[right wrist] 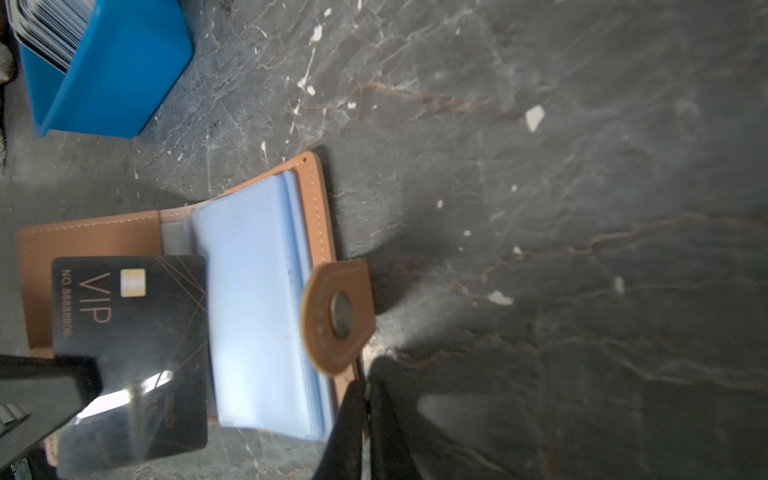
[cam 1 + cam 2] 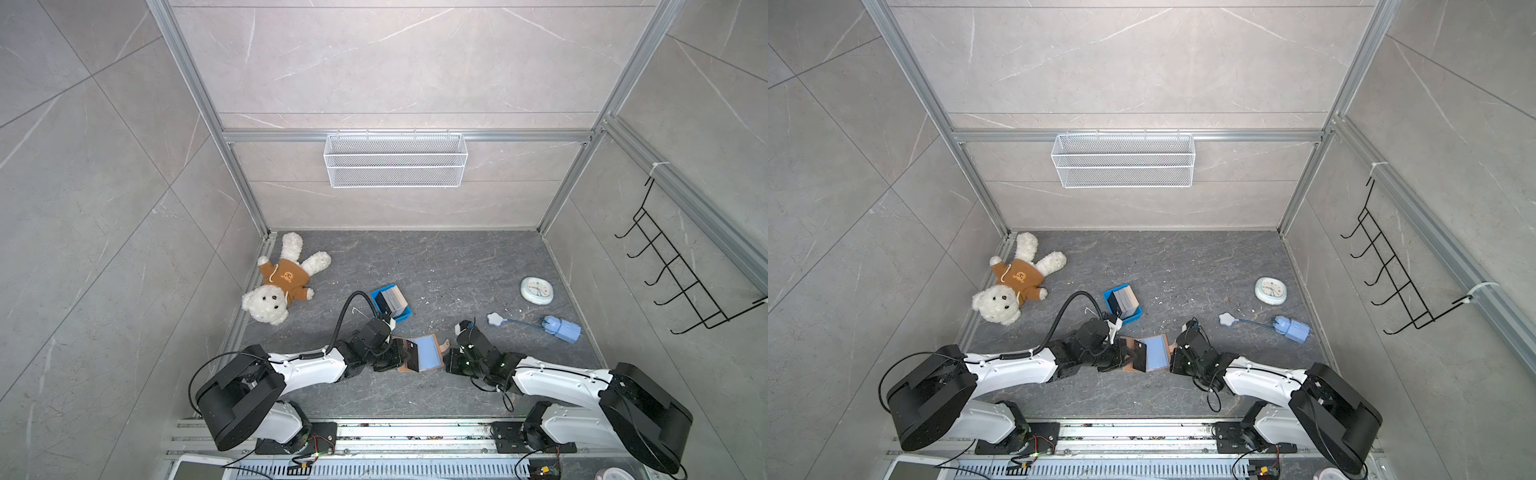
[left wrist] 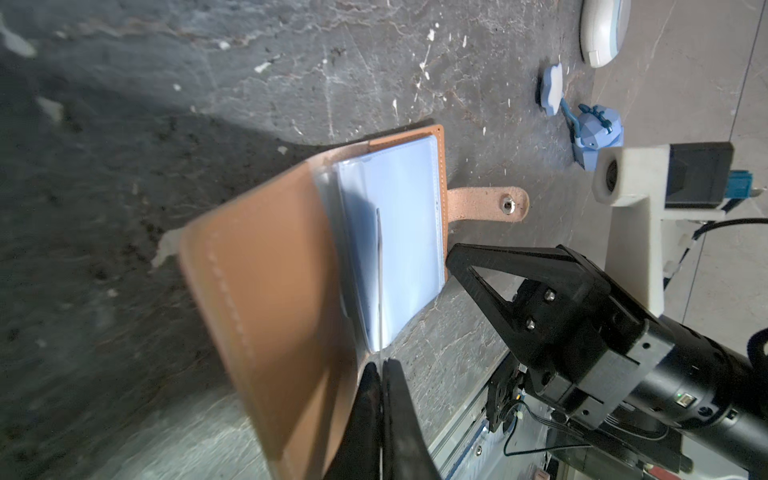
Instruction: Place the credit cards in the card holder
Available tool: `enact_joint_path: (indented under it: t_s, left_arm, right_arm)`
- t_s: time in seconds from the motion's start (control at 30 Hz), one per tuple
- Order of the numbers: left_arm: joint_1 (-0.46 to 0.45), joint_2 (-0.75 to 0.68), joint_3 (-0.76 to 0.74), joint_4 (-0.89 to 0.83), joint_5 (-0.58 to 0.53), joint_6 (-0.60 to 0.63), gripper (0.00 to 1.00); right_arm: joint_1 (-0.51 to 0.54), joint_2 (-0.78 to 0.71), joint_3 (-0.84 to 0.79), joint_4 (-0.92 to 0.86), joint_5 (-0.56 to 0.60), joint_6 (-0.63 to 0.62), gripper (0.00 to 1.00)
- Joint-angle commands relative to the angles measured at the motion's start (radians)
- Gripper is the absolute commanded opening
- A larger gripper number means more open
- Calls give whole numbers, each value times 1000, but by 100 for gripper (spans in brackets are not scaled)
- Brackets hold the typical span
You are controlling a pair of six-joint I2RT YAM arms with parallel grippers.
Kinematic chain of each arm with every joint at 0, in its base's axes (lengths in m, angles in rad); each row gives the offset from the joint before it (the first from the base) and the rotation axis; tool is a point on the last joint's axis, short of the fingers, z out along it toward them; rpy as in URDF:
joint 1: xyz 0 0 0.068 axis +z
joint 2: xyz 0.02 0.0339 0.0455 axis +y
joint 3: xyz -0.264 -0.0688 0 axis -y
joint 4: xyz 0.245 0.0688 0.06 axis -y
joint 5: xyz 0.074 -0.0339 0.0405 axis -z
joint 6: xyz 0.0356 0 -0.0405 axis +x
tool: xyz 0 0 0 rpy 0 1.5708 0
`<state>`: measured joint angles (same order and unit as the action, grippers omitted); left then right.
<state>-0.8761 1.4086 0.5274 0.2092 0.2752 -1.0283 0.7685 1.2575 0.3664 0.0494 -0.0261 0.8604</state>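
The tan card holder [image 2: 432,353] [image 2: 1160,349] lies open on the dark floor, its bluish plastic sleeves [image 1: 257,299] facing up and its snap strap [image 3: 490,203] sticking out sideways. My left gripper [image 2: 395,354] [image 3: 381,365] is shut on a black "VIP" credit card [image 1: 133,324]. The card stands over the holder's open left half and shows edge-on [image 3: 379,270] in the left wrist view. My right gripper [image 2: 448,358] [image 1: 368,388] is shut on the holder's right cover edge, just beside the strap. More credit cards [image 2: 392,301] [image 2: 1126,301] stand stacked in a blue tray [image 2: 402,318].
A teddy bear [image 2: 282,286] lies at the back left. A round white clock [image 2: 537,290] and a blue toy on a cord [image 2: 561,328] sit at the right. A white wire basket [image 2: 395,160] hangs on the back wall and a black hook rack [image 2: 673,270] on the right wall.
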Motion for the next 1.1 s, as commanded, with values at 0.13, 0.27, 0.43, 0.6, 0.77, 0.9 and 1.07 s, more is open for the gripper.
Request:
enact_joint_path:
  t_s: [0.13, 0.27, 0.43, 0.6, 0.77, 0.9, 1.07]
  left_arm:
    - [5, -43, -31, 88, -70, -67, 0]
    - [7, -67, -33, 111, -84, -55, 0]
    - [19, -65, -30, 161, -79, -41, 0]
    - [26, -31, -43, 226, -49, -64, 0]
    - [28, -13, -39, 205, -41, -39, 0]
    - [36, 2, -24, 163, -1, -7, 0]
    - [58, -7, -37, 151, 17, -2, 0]
  right_arm:
    - [18, 22, 6, -39, -24, 2, 11]
    - [25, 22, 13, -39, -32, 18, 11]
    - [27, -12, 54, -77, -15, 25, 10]
    - [27, -53, 96, -138, 46, 17, 12]
    - [26, -21, 114, -150, 42, 17, 16]
    - [27, 19, 107, -131, 19, 14, 18]
    - [26, 40, 93, -100, 0, 12, 19]
